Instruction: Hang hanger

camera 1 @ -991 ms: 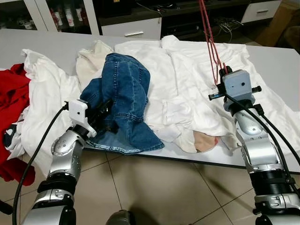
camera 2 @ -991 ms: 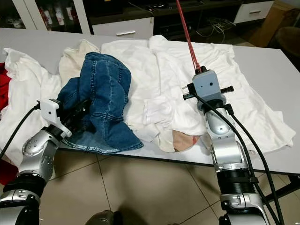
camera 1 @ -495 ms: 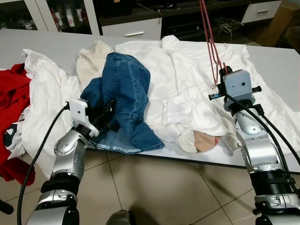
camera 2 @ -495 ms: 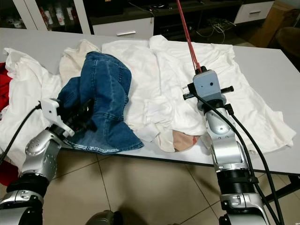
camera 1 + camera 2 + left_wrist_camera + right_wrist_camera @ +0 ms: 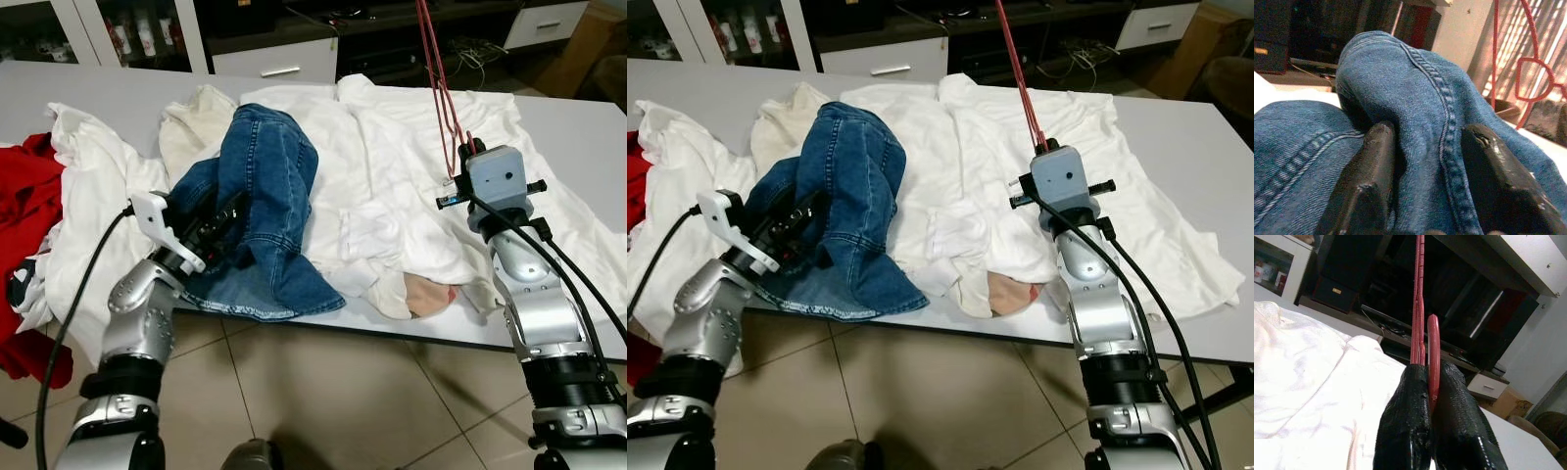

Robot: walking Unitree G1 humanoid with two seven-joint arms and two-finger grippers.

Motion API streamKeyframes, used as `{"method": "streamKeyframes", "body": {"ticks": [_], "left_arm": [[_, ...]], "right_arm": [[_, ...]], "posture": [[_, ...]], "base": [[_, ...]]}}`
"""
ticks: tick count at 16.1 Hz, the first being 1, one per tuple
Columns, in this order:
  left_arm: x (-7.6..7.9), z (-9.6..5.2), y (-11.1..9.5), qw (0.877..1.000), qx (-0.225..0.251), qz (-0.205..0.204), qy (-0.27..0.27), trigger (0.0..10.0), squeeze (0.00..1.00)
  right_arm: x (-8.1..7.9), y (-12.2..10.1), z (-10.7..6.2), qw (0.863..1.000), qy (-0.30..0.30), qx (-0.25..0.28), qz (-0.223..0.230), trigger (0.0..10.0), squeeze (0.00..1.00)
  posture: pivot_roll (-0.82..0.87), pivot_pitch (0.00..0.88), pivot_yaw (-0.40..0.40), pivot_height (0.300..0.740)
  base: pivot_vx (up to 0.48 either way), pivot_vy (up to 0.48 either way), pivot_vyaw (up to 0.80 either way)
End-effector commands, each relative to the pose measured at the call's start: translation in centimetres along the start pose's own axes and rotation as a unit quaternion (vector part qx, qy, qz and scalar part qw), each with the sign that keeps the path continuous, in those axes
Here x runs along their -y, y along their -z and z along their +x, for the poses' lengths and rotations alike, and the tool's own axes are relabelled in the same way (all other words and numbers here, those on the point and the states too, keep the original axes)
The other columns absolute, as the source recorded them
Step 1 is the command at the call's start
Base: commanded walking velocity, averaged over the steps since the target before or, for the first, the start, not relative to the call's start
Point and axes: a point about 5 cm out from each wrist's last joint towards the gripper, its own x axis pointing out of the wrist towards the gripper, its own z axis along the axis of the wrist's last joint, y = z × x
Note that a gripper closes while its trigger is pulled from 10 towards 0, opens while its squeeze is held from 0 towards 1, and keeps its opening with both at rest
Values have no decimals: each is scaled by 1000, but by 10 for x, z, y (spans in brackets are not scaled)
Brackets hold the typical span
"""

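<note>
A grey table [image 5: 588, 127] is seen covered with laundry; a blue denim garment [image 5: 265, 186] lies heaped near the front edge, on top of a spread of white clothes [image 5: 392, 157], with a cream garment [image 5: 191, 122] just behind it and a red garment [image 5: 24, 206] at the robot's far left, hanging over the table edge. The left gripper [image 5: 1425, 181] is pushed into the near side of the denim; in the left wrist view a thick fold of the fabric, with a stitched seam running down it, is pinched between the two black fingers [image 5: 1371, 166], which are held apart only by the cloth between them. The red hanger [image 5: 438, 78] is held upright above the white clothes on the robot's right side; its thin red wire rises steeply toward the top of the head views (the upper part runs out of frame). The right gripper [image 5: 1431, 396] is pressed together on the hanger's lower end, the red wire being clamped between the fingertips in the right wrist view. A pale pink item [image 5: 428, 294] is tucked under the white cloth near the front edge, just left of the right arm. Behind the table, a dark low cabinet with white drawers [image 5: 279, 59] is visible; tiled floor [image 5: 323, 392] lies below.
</note>
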Motion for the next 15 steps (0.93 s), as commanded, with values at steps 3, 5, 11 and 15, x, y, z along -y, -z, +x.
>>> {"method": "streamKeyframes", "body": {"ticks": [3, 5, 11, 15], "left_arm": [[2, -4, -9, 999, -1, -20, 39, 10000, 0], [4, -1, -18, 998, 13, -18, 57, 10000, 47], [10, 2, -26, 996, -6, -16, 90, 10000, 1000], [-5, 6, -34, 999, -2, -4, 34, 10000, 0]], "right_arm": [[6, 0, 1, 1000, 9, 0, 0, 10000, 0], [6, 0, 1, 1000, 8, 0, 0, 10000, 0], [6, 0, 1, 1000, 11, 0, 1, 10000, 0], [6, 0, 0, 1000, 13, 0, 2, 10000, 0]], "posture": [[122, 11, 30, 740], [120, 10, 28, 740], [113, 7, 33, 740], [113, 7, 34, 740]], "base": [[0, 0, 0], [0, 0, 0], [0, 0, 0], [0, 0, 0]]}}
